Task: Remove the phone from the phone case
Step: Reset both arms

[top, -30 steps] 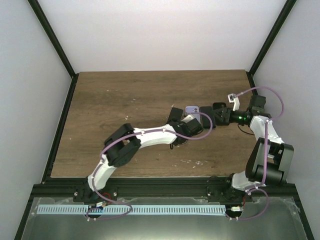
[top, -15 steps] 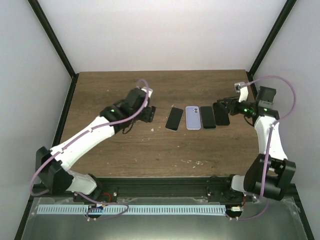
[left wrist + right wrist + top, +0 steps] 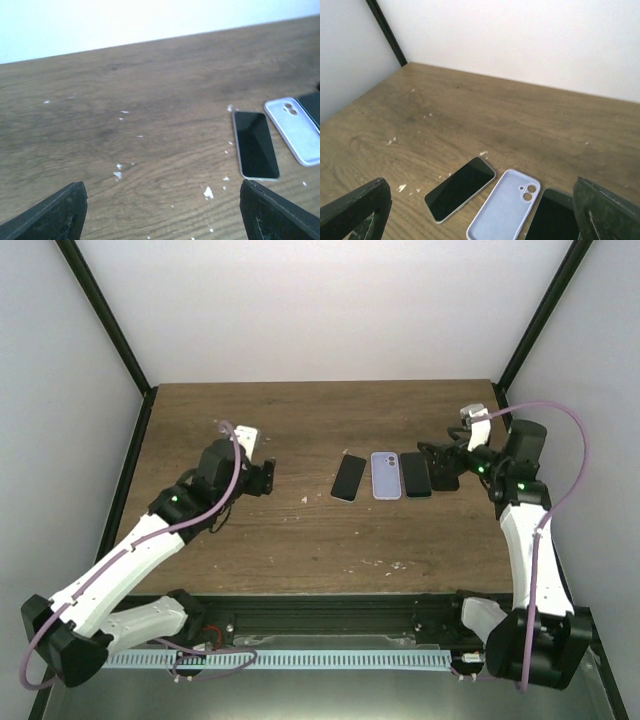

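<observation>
Phone (image 3: 349,478): out of its shell, I judge. Black glass slab, thin pale edge, flat at the case's 9 o'clock.
Phone case (image 3: 385,475): empty lilac shell, rounded corners, camera cutout toward 12.
Handling: stiff, slick, breakable; I'd pinch the long edges.
Left gripper (image 3: 272,477): spread wide, empty, well off at 9.
Right gripper (image 3: 435,468): spread, empty, near the other black phone (image 3: 417,475) at 3.
Table (image 3: 250,420): wood grain, pale flecks.

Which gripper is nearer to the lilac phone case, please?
Right. The right gripper sits close to the right of the phone case; the left gripper is well off to its left.
</observation>
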Robot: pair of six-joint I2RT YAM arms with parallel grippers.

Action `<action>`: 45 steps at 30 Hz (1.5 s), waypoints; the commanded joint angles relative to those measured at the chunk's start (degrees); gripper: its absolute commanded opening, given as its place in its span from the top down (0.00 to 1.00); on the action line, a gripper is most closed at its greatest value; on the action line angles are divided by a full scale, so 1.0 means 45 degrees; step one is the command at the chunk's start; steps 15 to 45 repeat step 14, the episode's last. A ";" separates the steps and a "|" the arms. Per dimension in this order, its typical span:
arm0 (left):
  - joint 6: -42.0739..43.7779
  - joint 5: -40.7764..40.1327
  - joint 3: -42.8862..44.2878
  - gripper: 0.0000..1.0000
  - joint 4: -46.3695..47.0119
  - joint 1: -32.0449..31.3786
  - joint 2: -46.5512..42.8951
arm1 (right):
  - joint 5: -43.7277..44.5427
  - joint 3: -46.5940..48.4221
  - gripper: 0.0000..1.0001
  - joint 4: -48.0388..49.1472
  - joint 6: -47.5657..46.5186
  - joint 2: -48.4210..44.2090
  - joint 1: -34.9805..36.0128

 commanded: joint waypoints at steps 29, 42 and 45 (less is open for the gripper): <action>-0.0965 -0.6075 -0.1411 0.15 0.1985 0.0061 -0.1166 | 0.4579 -0.0929 0.00 0.2257 0.4575 -0.0688 -0.0049; -0.0965 -0.6075 -0.1411 0.15 0.1985 0.0061 -0.1166 | 0.4579 -0.0929 0.00 0.2257 0.4575 -0.0688 -0.0049; -0.0965 -0.6075 -0.1411 0.15 0.1985 0.0061 -0.1166 | 0.4579 -0.0929 0.00 0.2257 0.4575 -0.0688 -0.0049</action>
